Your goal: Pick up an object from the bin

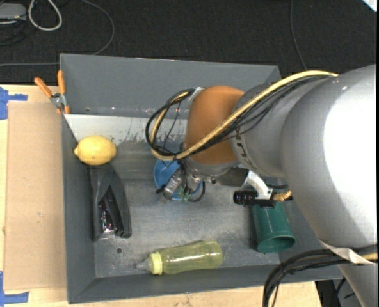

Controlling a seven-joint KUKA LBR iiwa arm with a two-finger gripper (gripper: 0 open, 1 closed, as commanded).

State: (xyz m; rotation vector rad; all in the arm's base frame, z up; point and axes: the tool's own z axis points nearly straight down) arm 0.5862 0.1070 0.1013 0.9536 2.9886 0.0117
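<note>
- Tool [182, 188] low in the middle of the grey bin [177, 88], under the arm's orange cover [215, 123]; impossible to tell how far open, or whether anything is gripped.
- Blue rounded thing [162, 171], kind unclear, close against the tool on the view's left, partly hidden by it.
- Small black and white thing [250, 197], kind unclear, just right of the tool.
- Dark green cup [271, 228] on its side below that, mouth toward the near wall.
- Pale yellow-green bottle [184, 258] lying flat along the near wall.
- Black stapler [111, 208] along the left wall.
- Yellow lemon [95, 151] in the far left corner, just above the stapler.
</note>
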